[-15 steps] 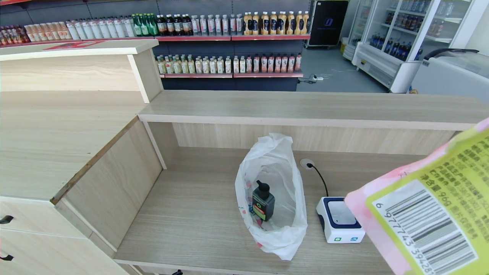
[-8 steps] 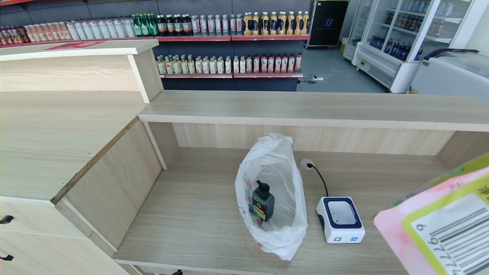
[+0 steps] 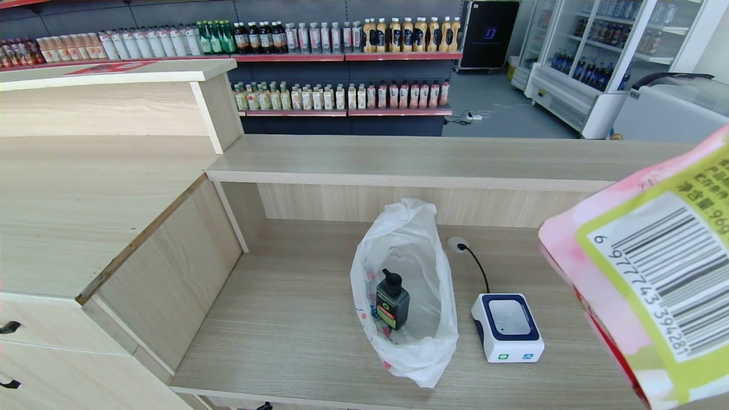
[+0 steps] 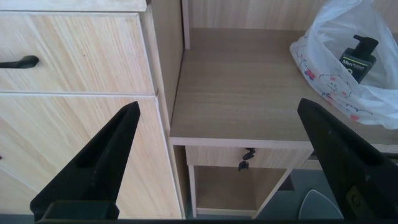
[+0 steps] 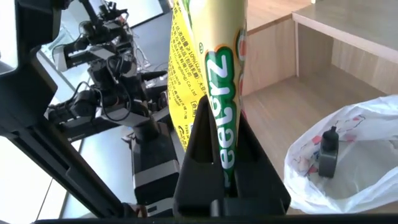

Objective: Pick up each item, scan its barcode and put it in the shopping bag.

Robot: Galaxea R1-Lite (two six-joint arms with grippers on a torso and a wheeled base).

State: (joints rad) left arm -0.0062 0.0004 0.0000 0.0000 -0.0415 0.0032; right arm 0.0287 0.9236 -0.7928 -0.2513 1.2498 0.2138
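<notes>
Snack pouch [image 3: 638,319] stands pinched by one edge in the right gripper [image 5: 225,149], whose fingers are clamped tight on it. It is raised above the counter [image 3: 296,319], with its barcode [image 3: 666,267] facing upward. Below that hand and to its left sits the scanner [image 3: 507,326], window up. The pouch probably needs rolling over and lowering until the barcode faces the glass, then holding flat and steady. Past the scanner, farther from the hand, the shopping bag [image 3: 364,267] lies open with a dark bottle [image 3: 392,300] inside. The left gripper [image 4: 217,162] hangs spread apart and empty by the drawers [image 4: 74,56].
</notes>
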